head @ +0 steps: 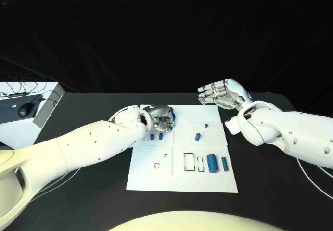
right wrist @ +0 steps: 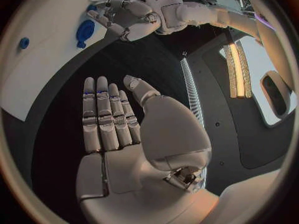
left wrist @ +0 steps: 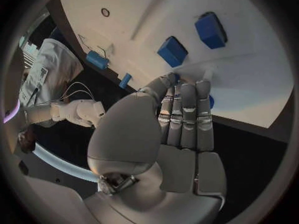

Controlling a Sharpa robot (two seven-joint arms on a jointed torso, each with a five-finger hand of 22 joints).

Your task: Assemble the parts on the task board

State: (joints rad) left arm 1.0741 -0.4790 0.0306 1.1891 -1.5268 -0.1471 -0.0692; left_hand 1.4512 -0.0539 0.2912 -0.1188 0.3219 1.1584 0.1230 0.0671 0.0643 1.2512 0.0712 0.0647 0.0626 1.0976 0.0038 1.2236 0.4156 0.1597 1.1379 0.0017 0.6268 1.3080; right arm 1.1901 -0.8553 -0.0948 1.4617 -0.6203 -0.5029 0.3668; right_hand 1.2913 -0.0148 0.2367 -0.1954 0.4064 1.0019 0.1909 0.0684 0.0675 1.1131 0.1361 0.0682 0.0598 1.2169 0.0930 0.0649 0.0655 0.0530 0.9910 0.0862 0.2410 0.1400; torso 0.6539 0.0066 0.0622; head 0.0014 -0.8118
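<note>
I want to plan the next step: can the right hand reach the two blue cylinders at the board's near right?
Probably yes: the right hand hovers open beyond the white task board, and nothing lies over the two blue cylinders.

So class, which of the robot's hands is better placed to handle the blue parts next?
Left: the left hand hovers over the task board, fingers at the blue parts. The right hand hangs open, off the board.

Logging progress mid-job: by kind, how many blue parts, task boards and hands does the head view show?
Large blue cylinders: 2
Smaller blue parts: 5
Task board: 1
Hands: 2, left hand and right hand
Total: 10
</note>
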